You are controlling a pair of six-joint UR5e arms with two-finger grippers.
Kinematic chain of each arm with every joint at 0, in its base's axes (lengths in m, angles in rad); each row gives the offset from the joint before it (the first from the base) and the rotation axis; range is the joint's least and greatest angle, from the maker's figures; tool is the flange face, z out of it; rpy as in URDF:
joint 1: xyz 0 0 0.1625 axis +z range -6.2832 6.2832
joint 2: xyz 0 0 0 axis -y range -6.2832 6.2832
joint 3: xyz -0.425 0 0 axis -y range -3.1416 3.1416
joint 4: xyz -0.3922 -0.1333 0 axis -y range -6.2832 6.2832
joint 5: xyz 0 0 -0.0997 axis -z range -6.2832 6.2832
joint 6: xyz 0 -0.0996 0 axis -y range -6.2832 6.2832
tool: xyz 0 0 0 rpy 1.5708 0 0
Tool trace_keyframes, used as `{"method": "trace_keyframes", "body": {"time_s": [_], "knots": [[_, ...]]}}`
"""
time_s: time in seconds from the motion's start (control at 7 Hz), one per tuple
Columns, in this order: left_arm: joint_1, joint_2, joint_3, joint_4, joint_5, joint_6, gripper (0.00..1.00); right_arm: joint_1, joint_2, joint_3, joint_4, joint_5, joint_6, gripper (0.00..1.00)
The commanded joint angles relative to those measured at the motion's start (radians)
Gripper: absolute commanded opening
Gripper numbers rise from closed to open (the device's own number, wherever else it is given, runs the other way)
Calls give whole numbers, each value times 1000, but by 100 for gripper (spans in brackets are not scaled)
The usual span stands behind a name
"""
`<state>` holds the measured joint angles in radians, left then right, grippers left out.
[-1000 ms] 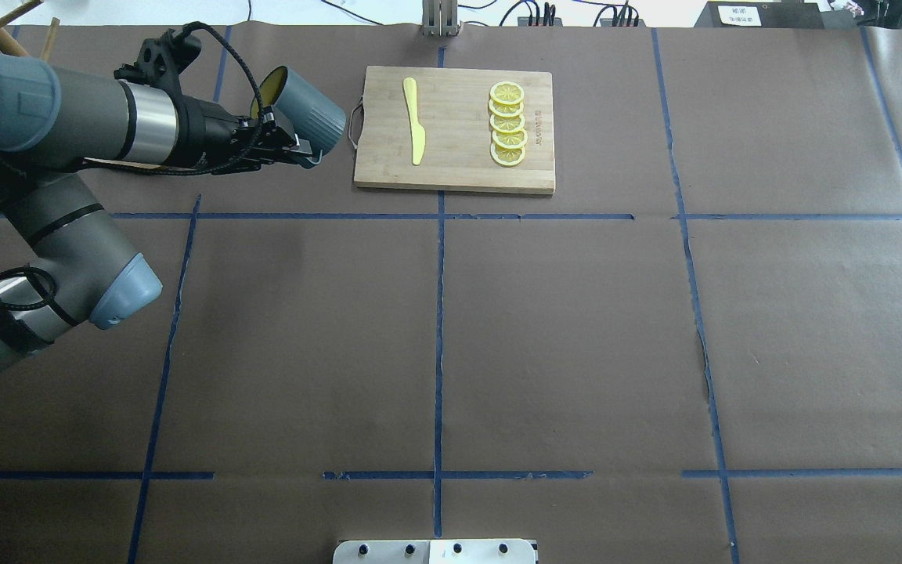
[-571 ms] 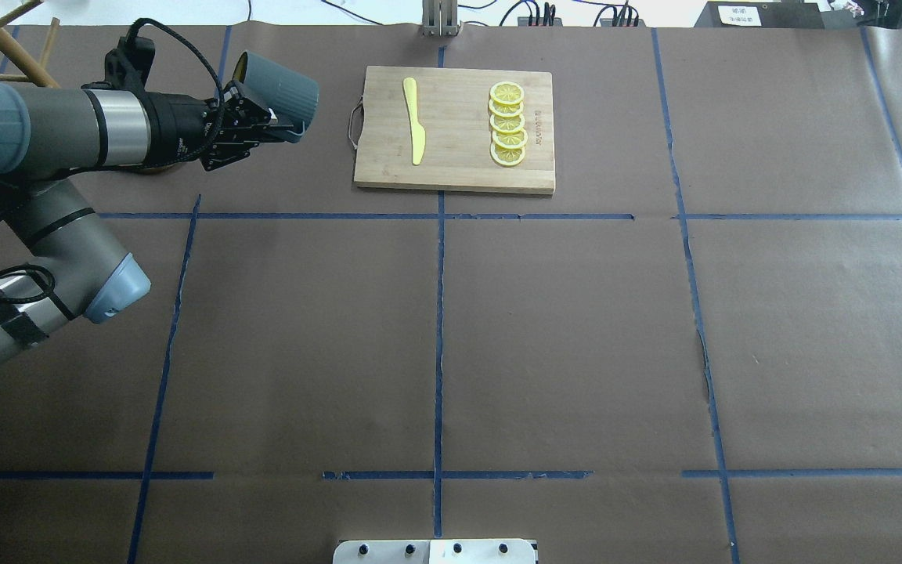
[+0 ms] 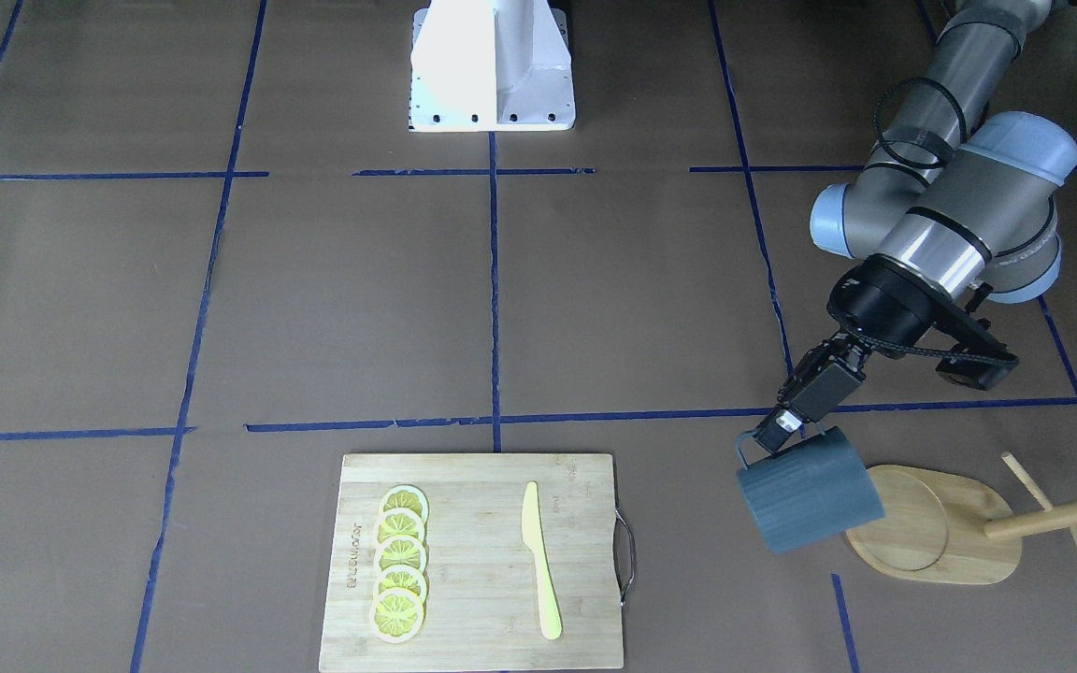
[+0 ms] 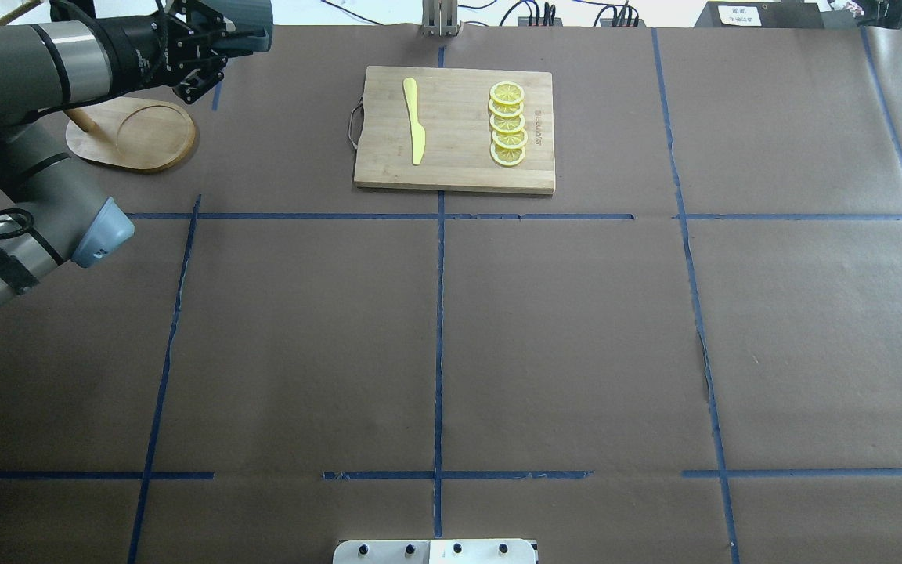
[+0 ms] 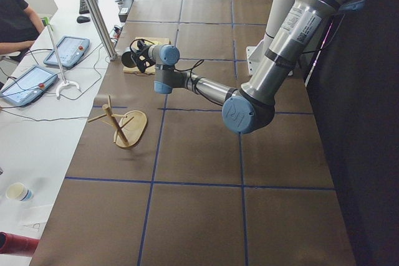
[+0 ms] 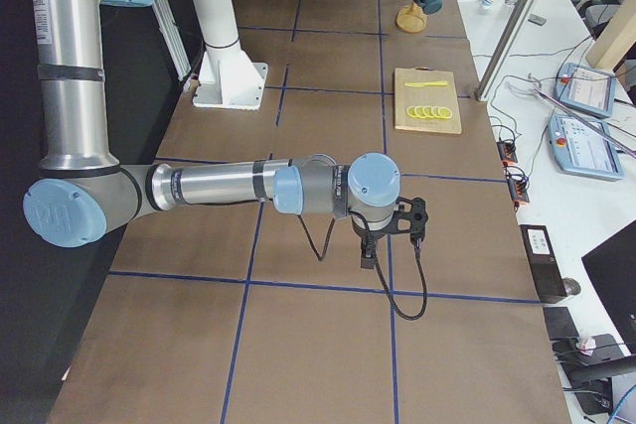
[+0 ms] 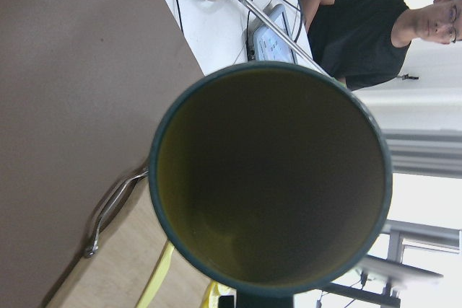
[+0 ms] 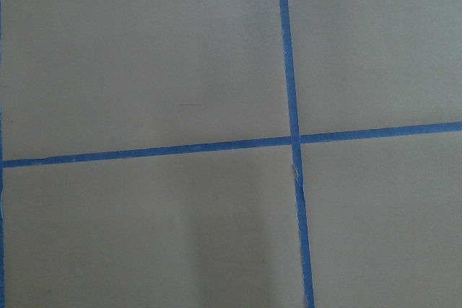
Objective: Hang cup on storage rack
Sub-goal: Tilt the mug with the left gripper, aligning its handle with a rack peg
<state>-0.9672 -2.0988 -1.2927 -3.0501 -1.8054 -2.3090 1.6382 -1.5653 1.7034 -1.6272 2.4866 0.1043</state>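
1. Two arms are in shot, but only the left gripper (image 3: pixel 782 425) is busy. You can see it clamped on the cup (image 3: pixel 805 494) up by the squared handle. The exact pinch point is hard to read, probably the handle itself.
2. The cup hangs off the claw's tip, clear of the table (image 3: pixel 595 308), and is tipped on its side. Your left wrist camera looks straight into its yellow-green inside.
3. The storage rack (image 3: pixel 964 553) stands on the table, lower than the claw and out to the robot's left of it. In the front view its oval base reads just beside the cup, and the post (image 3: pixel 1048 519) and pegs sit further out on that same side. The cup is on no peg yet.
4. On the opposite side of the claw, well apart, lies the cutting board (image 3: pixel 473 603). It carries a yellow knife (image 3: pixel 538 561) and a row of lemon slices (image 3: pixel 400 561).
5. The right gripper (image 6: pixel 368 250) shows only in the side view, far from the left claw. It hangs over the taped brown table, and you cannot tell from there whether it is wide or closed.
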Motion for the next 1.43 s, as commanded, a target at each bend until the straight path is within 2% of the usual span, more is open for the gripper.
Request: {"method": "trace_keyframes", "body": {"time_s": [0.0, 0.29, 0.43, 0.57, 0.71, 1.0, 1.29], "knots": [[-8, 3, 79, -259, 147, -234, 0, 0, 5, 7, 3, -1, 2, 100], [7, 3, 99, -402, 272, -362, 0, 0, 7, 16, 3, -2, 0, 100], [49, 23, 122, -521, 370, -397, 0, 0, 5, 16, 3, -5, -3, 100], [97, 28, 200, -668, 452, -401, 0, 0, 7, 16, 3, -5, -3, 100], [113, 14, 252, -738, 480, -402, 0, -1, 7, 16, 3, -5, -3, 100], [113, 2, 280, -739, 576, -400, 0, -1, 8, 16, 3, -6, -3, 100], [104, 2, 346, -737, 622, -397, 0, -1, 13, 16, 3, -6, -3, 100]]}}
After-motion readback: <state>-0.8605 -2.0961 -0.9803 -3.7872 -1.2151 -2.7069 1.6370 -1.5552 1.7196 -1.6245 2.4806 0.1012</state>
